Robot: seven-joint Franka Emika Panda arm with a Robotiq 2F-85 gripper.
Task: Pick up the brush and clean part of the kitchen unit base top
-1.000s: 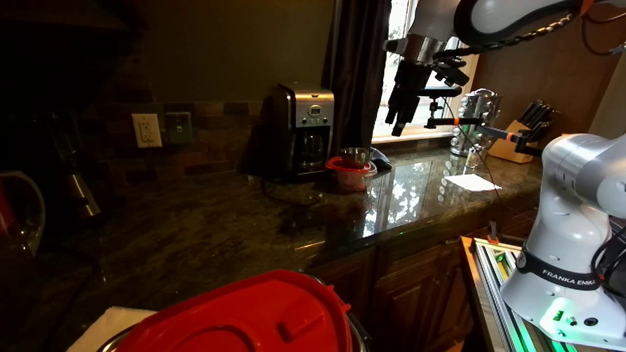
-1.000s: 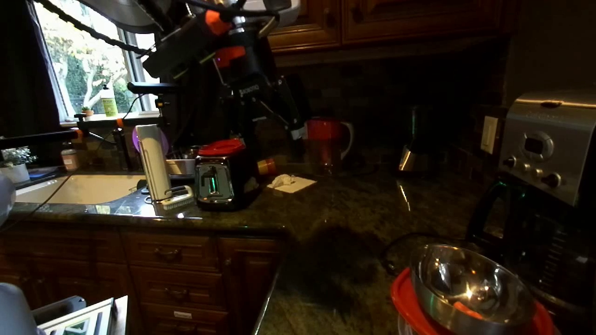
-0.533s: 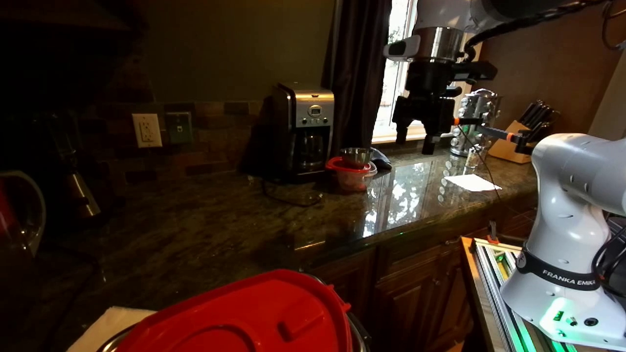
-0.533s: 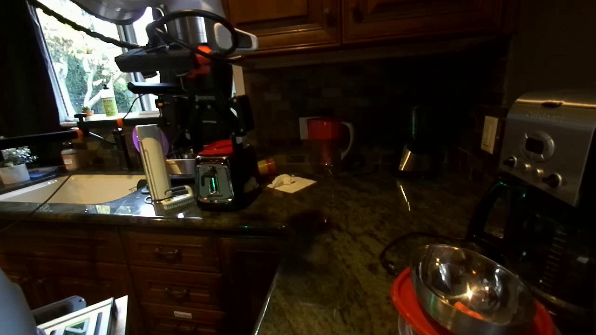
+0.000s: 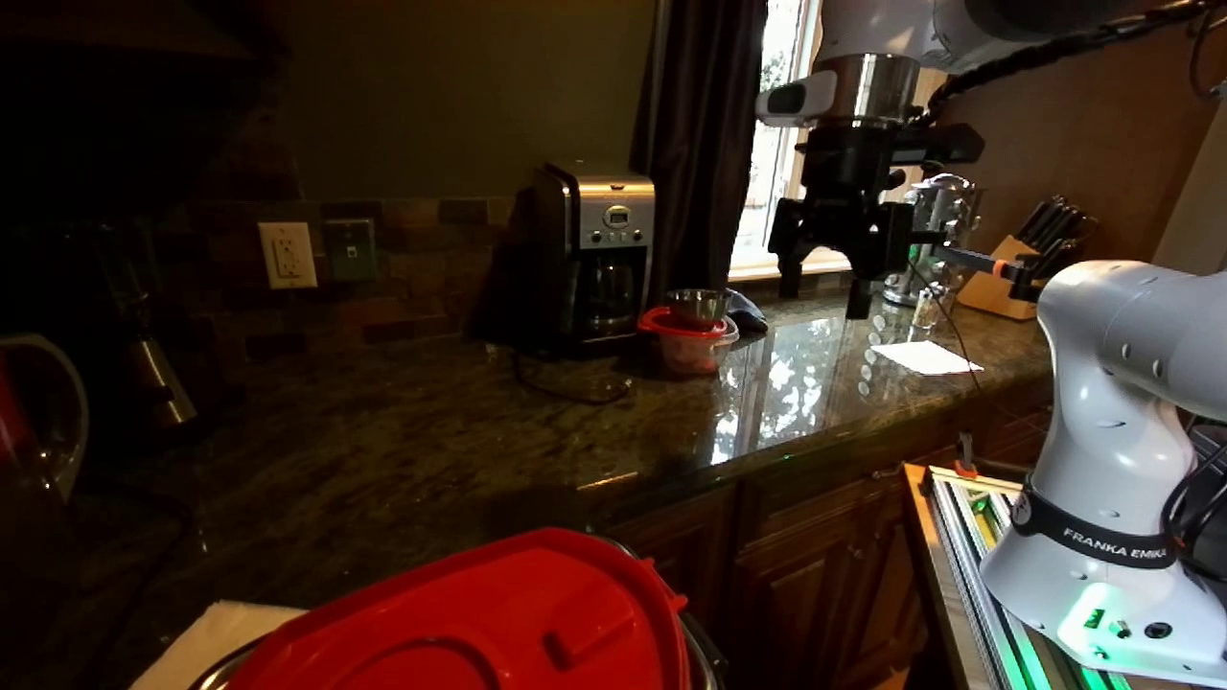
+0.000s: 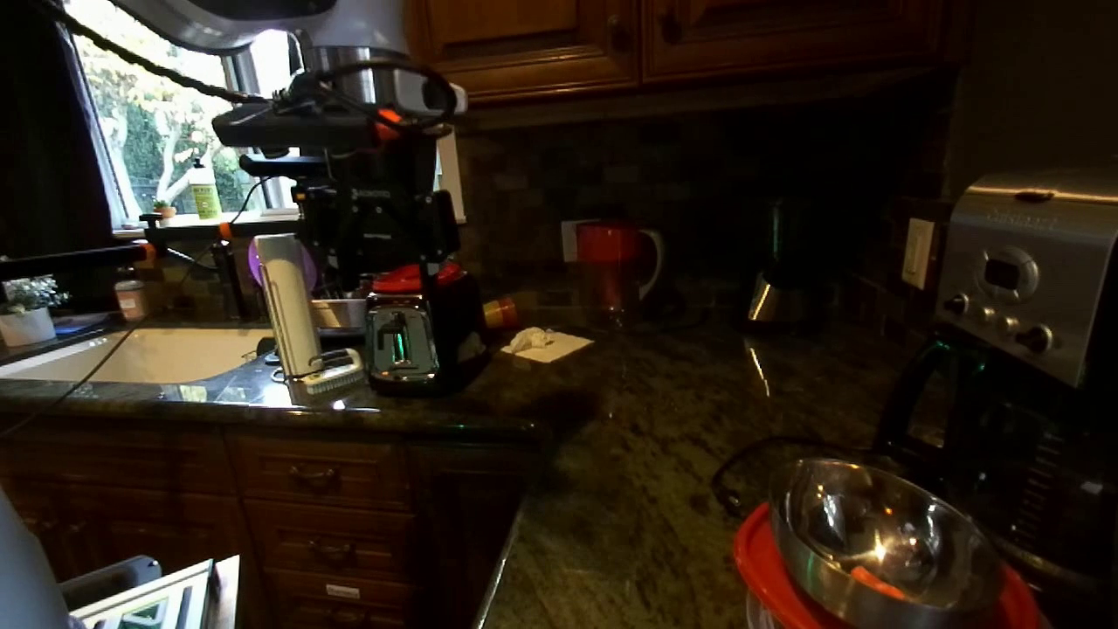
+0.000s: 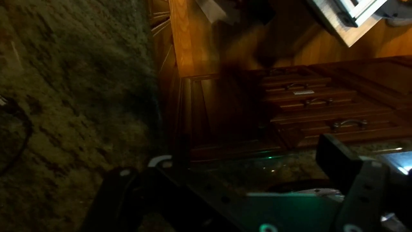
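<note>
The brush (image 6: 327,377), pale with a whitish bristled head, lies near the front edge of the kitchen unit base top (image 6: 646,472), the dark speckled stone counter. It is beside the toaster in an exterior view, and I do not see it in the other views. The countertop also shows in an exterior view (image 5: 412,431) and in the wrist view (image 7: 80,80). My gripper (image 5: 824,292) points down above the counter, its fingers wide apart with nothing between them. In an exterior view the gripper (image 6: 380,266) hangs over the toaster, up and right of the brush.
A chrome toaster (image 6: 403,345) with a red lid (image 6: 415,278) on top and a tall white object (image 6: 290,306) flank the brush. A sink (image 6: 166,354), red pitcher (image 6: 609,262), crumpled tissue (image 6: 530,339), coffee maker (image 5: 613,249) and metal bowl (image 6: 882,533) are around.
My gripper has turned from a tilted pose to pointing straight down. In an exterior view it has moved left, from beside the red pitcher to over the toaster. The brush has not moved.
</note>
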